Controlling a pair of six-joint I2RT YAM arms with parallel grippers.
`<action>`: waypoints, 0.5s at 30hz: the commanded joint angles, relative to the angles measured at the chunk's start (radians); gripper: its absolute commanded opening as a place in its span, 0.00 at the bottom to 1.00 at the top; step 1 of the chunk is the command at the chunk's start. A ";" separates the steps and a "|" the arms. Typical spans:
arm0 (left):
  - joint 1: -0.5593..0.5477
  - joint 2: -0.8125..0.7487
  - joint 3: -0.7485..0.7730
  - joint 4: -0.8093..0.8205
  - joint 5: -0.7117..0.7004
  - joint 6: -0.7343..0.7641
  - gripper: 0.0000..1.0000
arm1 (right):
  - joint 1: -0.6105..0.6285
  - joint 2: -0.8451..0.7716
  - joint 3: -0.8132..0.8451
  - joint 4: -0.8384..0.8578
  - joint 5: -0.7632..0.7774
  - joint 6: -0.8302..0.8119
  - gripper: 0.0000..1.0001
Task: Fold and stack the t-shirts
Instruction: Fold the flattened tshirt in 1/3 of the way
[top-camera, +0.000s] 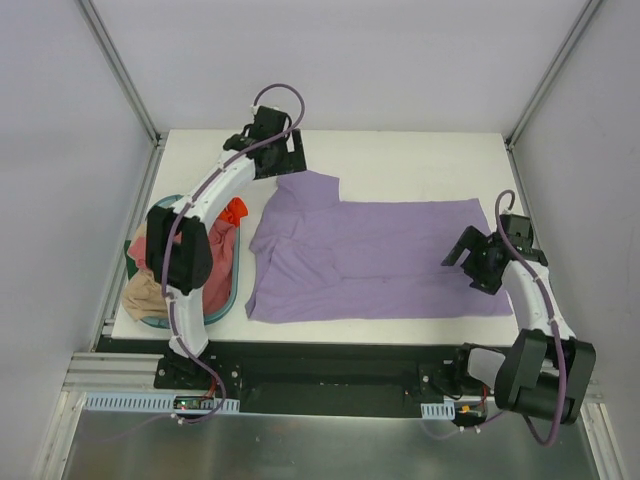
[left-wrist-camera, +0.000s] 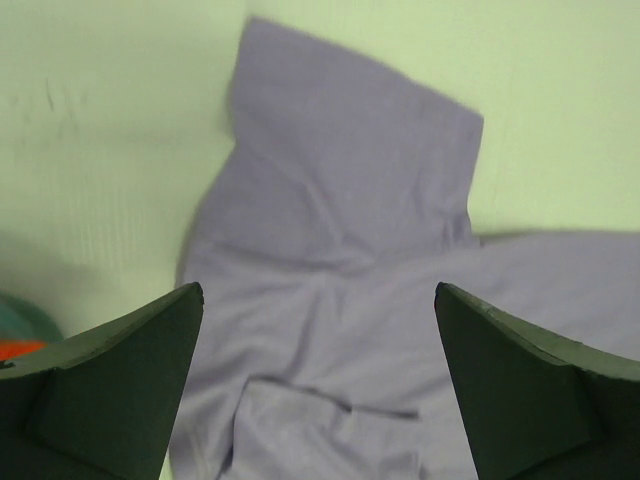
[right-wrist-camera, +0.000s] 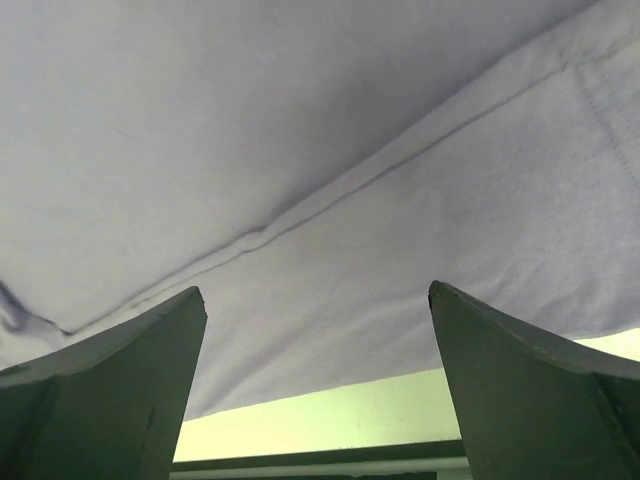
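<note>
Your lavender t-shirt (top-camera: 370, 260) lies spread on the white desk (top-camera: 420, 160), its body running left to right, with one sleeve (top-camera: 310, 188) pointing toward the far edge. Your left pincer (top-camera: 283, 158) hangs over that sleeve near the desk's far side, jaws released wide and holding nothing. Its wrist view shows the sleeve and the wrinkled shoulder cloth between the dark fingers (left-wrist-camera: 120, 380).

Your right pincer (top-camera: 465, 265) sits low over the shirt's right end, also spread wide and gripping nothing. Its wrist view shows a stitched seam (right-wrist-camera: 330, 195) running diagonally across the cloth, with the shirt's edge and bare desk just below.

At the left, the teal basket (top-camera: 232, 300) holds the bunched pink-red t-shirt (top-camera: 215, 270) and the tan t-shirt (top-camera: 145, 292), which droops over its near-left rim. An orange-red cloth (top-camera: 235, 212) shows at the basket's far end.
</note>
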 joint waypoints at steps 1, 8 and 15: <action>0.022 0.194 0.261 -0.084 -0.084 0.054 0.99 | -0.007 -0.104 0.057 0.040 -0.006 0.005 0.96; 0.091 0.559 0.683 -0.135 0.024 0.008 0.99 | -0.005 -0.153 0.025 0.081 -0.009 -0.034 0.96; 0.108 0.699 0.769 -0.114 0.044 -0.001 0.99 | -0.005 -0.121 -0.015 0.129 0.000 -0.047 0.96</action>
